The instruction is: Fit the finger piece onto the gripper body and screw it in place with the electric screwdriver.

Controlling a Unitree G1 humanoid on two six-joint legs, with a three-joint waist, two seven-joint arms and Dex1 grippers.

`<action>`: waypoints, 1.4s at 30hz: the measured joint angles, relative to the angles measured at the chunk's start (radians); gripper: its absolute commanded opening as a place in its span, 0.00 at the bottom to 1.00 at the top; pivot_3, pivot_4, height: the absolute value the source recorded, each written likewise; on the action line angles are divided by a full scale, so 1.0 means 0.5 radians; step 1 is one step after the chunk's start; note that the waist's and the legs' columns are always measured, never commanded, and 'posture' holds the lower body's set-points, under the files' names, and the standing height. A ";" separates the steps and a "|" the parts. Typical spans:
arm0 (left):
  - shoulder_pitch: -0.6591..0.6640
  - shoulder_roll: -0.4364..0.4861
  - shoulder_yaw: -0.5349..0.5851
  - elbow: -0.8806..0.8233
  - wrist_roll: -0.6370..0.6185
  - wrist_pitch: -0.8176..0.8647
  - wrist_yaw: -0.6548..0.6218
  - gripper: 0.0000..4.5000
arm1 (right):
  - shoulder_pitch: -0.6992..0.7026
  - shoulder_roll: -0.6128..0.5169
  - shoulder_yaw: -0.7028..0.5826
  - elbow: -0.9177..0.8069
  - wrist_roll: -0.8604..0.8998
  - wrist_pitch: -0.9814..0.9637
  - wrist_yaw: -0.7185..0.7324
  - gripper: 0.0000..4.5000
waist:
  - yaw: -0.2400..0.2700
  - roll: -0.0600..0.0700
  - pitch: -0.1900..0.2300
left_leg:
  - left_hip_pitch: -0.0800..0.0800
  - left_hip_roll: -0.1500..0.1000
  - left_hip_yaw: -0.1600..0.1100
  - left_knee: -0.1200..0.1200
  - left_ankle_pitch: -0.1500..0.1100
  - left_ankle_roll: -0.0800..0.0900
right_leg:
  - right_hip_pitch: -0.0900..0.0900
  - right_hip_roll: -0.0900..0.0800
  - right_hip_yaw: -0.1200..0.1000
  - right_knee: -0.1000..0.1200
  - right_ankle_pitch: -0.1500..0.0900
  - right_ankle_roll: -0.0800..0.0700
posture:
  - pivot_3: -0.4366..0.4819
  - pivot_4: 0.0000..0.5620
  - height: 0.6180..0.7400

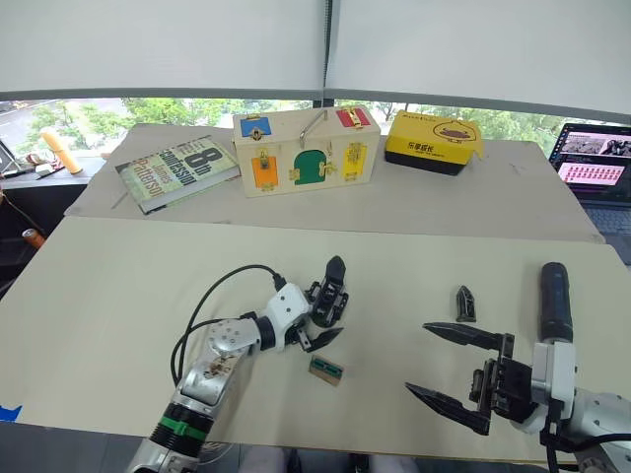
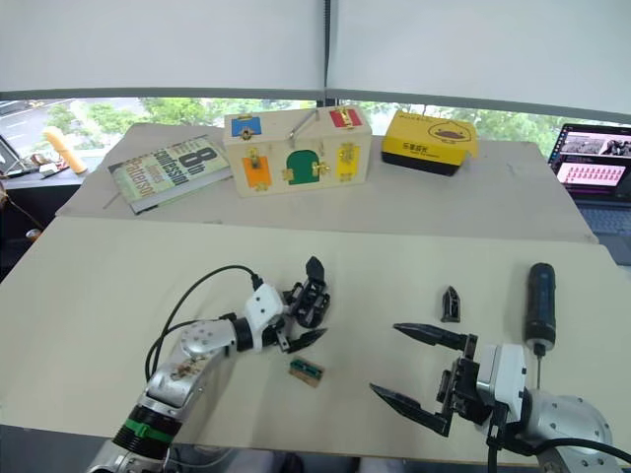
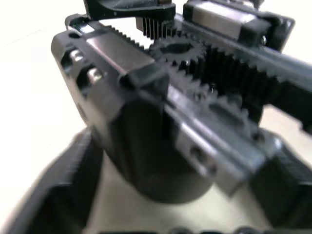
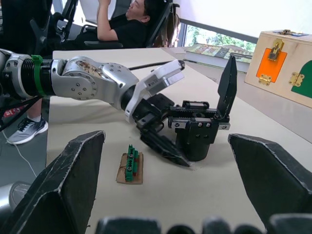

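Note:
The gripper body [image 1: 325, 302] stands on the tan table left of centre, a black block with gear racks and a pointed piece standing up from its rail. My left gripper [image 1: 326, 313] is open around the gripper body [image 3: 161, 126], one finger [image 4: 163, 146] lying low in front of it. The finger piece [image 1: 464, 304] lies alone to the right of centre. Further right lies the electric screwdriver [image 1: 555, 301], its bit toward me. My right gripper [image 1: 418, 357] hovers open and empty near the front edge, below the finger piece and left of the screwdriver.
A small tan-and-green block [image 1: 326, 370] lies just in front of the left gripper. At the back stand a book [image 1: 177, 169], a wooden lock box [image 1: 306, 150], a yellow box [image 1: 434, 143] and a laptop [image 1: 595, 163]. A person [image 4: 126, 24] sits beyond the table.

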 measured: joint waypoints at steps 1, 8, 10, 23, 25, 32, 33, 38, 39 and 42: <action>-0.001 0.019 0.010 0.009 -0.011 -0.019 -0.013 0.98 | 0.002 0.000 0.000 0.001 0.000 0.000 -0.002 1.00 | -0.001 0.000 0.000 | 0.000 0.000 0.000 0.000 0.000 0.000 | 0.000 0.000 0.000 0.000 0.000 0.000 | 0.48 0.27 1.00; -0.209 0.228 0.047 0.318 -0.187 -0.129 -0.468 0.98 | 0.037 0.002 0.000 0.002 -0.001 0.000 -0.014 1.00 | 0.003 0.000 0.000 | -0.001 -0.001 0.001 0.000 0.000 -0.001 | 0.000 0.002 -0.002 0.000 0.000 0.000 | 0.48 0.27 1.00; -0.301 0.287 0.038 0.468 -0.182 -0.264 -0.628 0.98 | 0.053 0.004 0.000 0.002 -0.001 0.000 -0.014 1.00 | 0.001 0.000 0.000 | -0.001 -0.003 0.002 0.000 0.001 -0.001 | 0.000 0.005 -0.001 0.000 0.000 0.000 | 0.48 0.27 1.00; -0.784 0.029 -0.040 1.304 -0.143 -0.721 -1.063 0.87 | 0.070 0.019 0.017 -0.001 -0.019 -0.001 -0.055 1.00 | 0.003 0.000 0.000 | 0.003 -0.011 0.002 0.001 0.001 -0.001 | 0.007 0.004 0.000 -0.001 -0.001 0.004 | 0.48 0.27 1.00; -0.804 0.021 -0.038 1.368 -0.134 -0.787 -1.079 0.69 | 0.077 0.023 0.016 -0.003 -0.020 -0.002 -0.058 1.00 | 0.001 0.000 0.000 | 0.006 -0.011 0.002 0.001 0.001 -0.001 | 0.010 0.003 0.001 -0.001 -0.001 0.004 | 0.48 0.27 1.00; -0.712 0.040 0.044 1.308 -0.182 -0.807 -1.069 0.51 | 0.123 0.035 0.010 -0.006 -0.028 -0.019 -0.060 1.00 | -0.019 0.000 0.000 | 0.012 -0.003 0.001 0.000 0.001 0.000 | 0.013 0.000 0.002 0.000 -0.001 0.003 | 0.48 0.27 1.00; -0.665 0.046 0.063 1.238 -0.190 -0.765 -1.054 0.51 | 0.128 0.036 0.009 -0.006 -0.030 -0.022 -0.062 1.00 | -0.028 0.000 0.000 | 0.012 -0.002 0.001 0.000 0.000 0.000 | 0.013 0.001 0.002 0.000 -0.001 0.003 | 0.48 0.27 1.00; -0.472 0.072 0.057 0.841 -0.183 -0.491 -0.930 0.51 | 0.130 0.033 0.006 -0.024 -0.019 -0.006 -0.113 1.00 | -0.037 0.000 0.000 | 0.010 -0.002 0.000 0.000 -0.001 0.002 | 0.012 -0.001 0.001 -0.001 -0.001 0.003 | 0.48 0.27 1.00; -0.442 0.068 0.048 0.764 -0.182 -0.417 -0.896 0.51 | 0.128 0.026 0.005 -0.044 -0.013 0.024 -0.143 1.00 | -0.036 0.000 0.000 | 0.009 -0.002 0.000 0.000 -0.001 0.002 | 0.011 -0.002 0.001 -0.001 -0.001 0.003 | 0.48 0.27 1.00; -0.381 0.062 0.018 0.621 -0.175 -0.316 -0.835 0.51 | 0.121 0.002 -0.002 -0.074 0.017 0.077 -0.176 1.00 | -0.025 0.000 0.000 | 0.005 -0.002 0.000 0.000 -0.001 0.002 | 0.007 -0.003 0.001 -0.001 0.000 0.003 | 0.48 0.27 1.00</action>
